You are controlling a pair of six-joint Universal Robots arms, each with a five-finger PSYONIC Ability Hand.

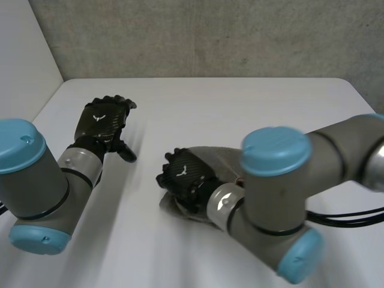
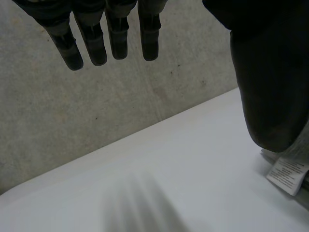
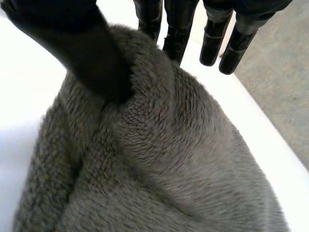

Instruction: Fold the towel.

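Note:
A grey fluffy towel (image 1: 223, 161) lies bunched up on the white table (image 1: 240, 102), partly hidden under my right arm. My right hand (image 1: 185, 177) rests on its left end. In the right wrist view the thumb (image 3: 87, 53) digs into a raised fold of the towel (image 3: 169, 159) while the fingers (image 3: 176, 29) reach over the fold's far side, pinching it. My left hand (image 1: 105, 122) hovers over bare table, apart from the towel, its fingers (image 2: 116, 34) straight and holding nothing. Beside its thumb (image 2: 270, 82) lies the towel's white label (image 2: 287, 175).
A grey concrete wall (image 1: 210, 36) rises behind the table's far edge. A white panel (image 1: 24, 54) stands at the far left. Bare table surface spreads beyond and to the left of the towel.

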